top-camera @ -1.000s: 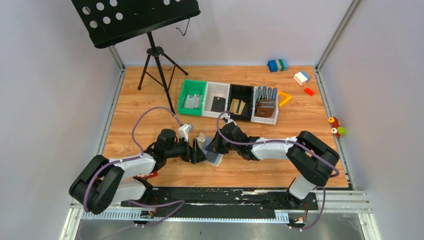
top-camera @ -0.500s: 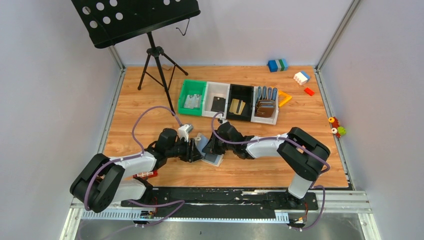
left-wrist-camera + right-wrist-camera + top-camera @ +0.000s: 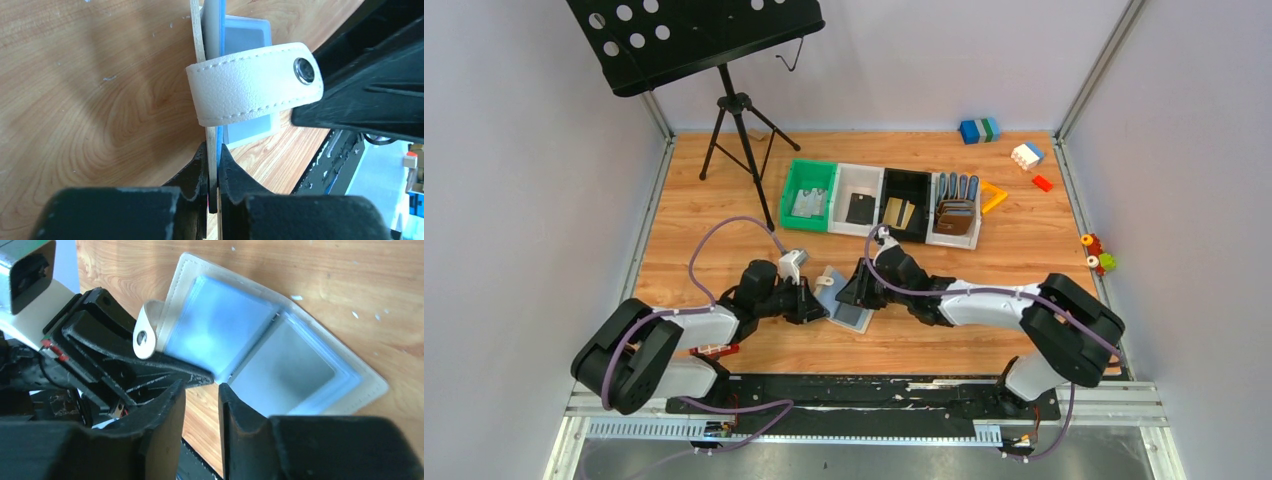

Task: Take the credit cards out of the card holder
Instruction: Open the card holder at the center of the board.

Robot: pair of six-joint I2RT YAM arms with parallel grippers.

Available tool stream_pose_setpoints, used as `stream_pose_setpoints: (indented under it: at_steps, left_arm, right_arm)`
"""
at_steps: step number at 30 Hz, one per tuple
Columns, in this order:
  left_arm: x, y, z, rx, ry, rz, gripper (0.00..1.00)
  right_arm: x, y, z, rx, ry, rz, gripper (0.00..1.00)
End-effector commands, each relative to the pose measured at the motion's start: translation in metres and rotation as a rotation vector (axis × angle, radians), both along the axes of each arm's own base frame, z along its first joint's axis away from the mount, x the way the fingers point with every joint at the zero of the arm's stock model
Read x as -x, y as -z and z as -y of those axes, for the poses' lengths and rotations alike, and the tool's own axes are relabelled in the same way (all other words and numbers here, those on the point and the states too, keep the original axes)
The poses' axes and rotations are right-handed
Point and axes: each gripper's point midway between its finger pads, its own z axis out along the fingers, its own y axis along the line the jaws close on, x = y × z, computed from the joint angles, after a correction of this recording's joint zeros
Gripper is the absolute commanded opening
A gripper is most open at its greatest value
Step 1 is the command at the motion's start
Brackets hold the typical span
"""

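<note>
Two hands meet at card holder (image 3: 844,303), mid-desk, nearer front edge. Since a second ago: left hand (image 3: 212,150) gone from wide to pinched on holder's raised flap edge, near strap tab (image 3: 255,82). Right hand (image 3: 202,387) eased off, fingers now narrowly apart, bare wood in gap, tips just beside holder's fold. Holder spread open, blue-grey inside up, one half flat on desk (image 3: 1024,240). Bare wood in front of and behind arms. Credit cards (image 3: 860,208) in bins (image 3: 854,178) well behind holder: grey, black, gold.
</note>
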Motion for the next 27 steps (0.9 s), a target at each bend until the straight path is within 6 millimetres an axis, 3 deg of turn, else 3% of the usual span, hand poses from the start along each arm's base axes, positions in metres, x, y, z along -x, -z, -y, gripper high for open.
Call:
stream_pose_setpoints:
  at_steps: [1,3,5,10,15,19,27]
  left_arm:
    - [0.003,-0.004,0.005,0.083,-0.02,-0.014,0.0]
    - [0.005,-0.001,0.005,0.098,-0.032,-0.029,0.0]
    - [0.007,0.004,0.003,0.091,-0.044,-0.046,0.0]
    - [0.006,0.013,-0.001,0.073,-0.069,-0.06,0.0]
    - [0.004,0.014,0.0,0.08,-0.084,-0.064,0.0]
    - [0.004,0.021,-0.002,0.045,-0.078,-0.081,0.0]
    - [0.003,0.026,-0.002,0.018,-0.07,-0.091,0.0]
  right_arm:
    - [0.007,-0.005,0.024,0.035,0.031,0.028,0.38]
    - [0.013,-0.006,0.037,0.042,0.055,0.027,0.59]
    - [0.019,-0.002,0.051,0.043,0.077,0.012,0.7]
    - [0.034,0.008,0.079,0.03,0.143,-0.035,0.84]
    - [0.041,0.008,0.078,-0.046,0.159,-0.076,0.82]
    - [0.04,0.02,0.073,-0.025,0.164,-0.112,0.79]
    - [0.04,0.031,0.049,-0.106,0.155,-0.214,0.68]
